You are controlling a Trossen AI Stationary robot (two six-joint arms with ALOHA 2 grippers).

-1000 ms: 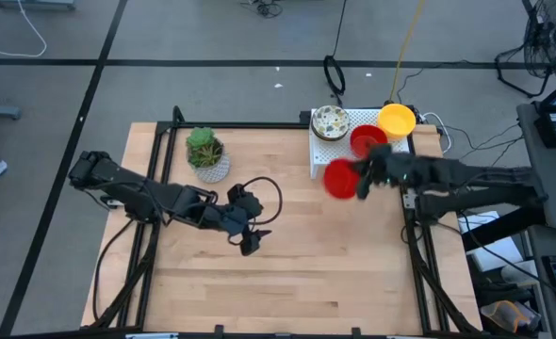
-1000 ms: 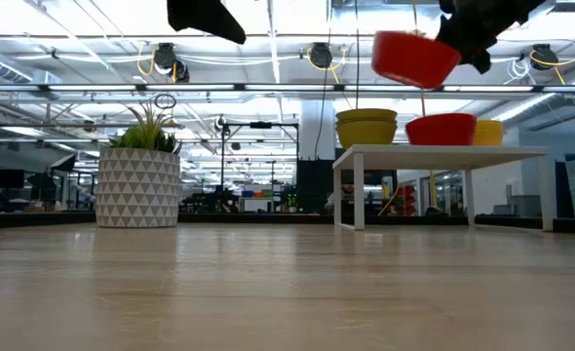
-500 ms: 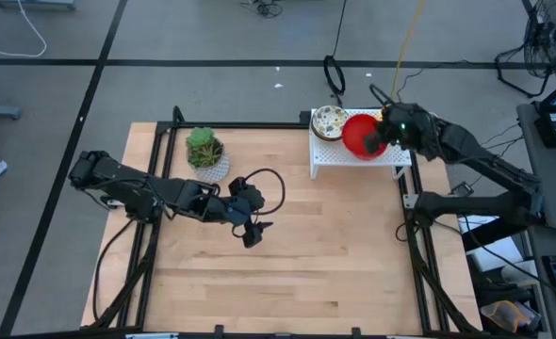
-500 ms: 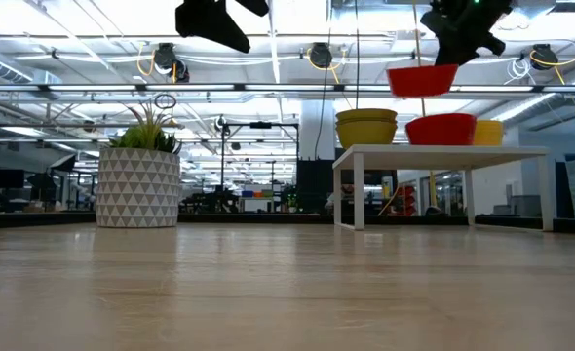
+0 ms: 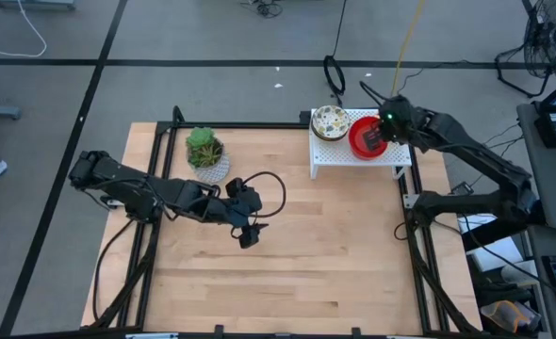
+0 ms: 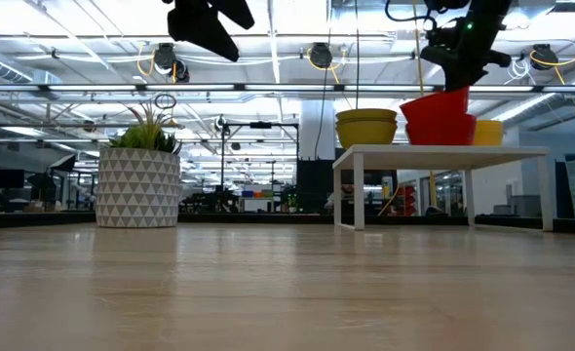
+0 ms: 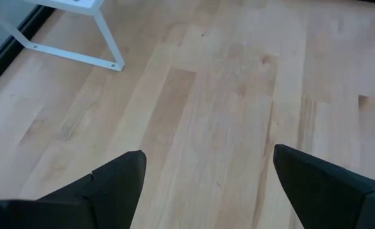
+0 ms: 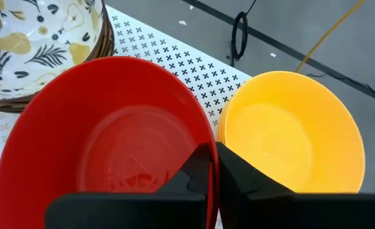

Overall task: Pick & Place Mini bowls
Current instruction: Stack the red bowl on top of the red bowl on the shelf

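Sideways travel is what changed: the right end effector (image 8: pixel 208 166), pinching the rim of a plain red round bowl (image 5: pixel 365 137), has carried it over onto the red stack on the white perforated rack (image 5: pixel 327 155), just beside the yellow bowl (image 8: pixel 295 133). Release looks due. The left end effector (image 7: pixel 206 181) hangs spread wide over the tabletop (image 5: pixel 335 254).

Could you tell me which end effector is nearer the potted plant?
Left: the left end effector hovers just beside the potted plant; the right end effector is across the table.
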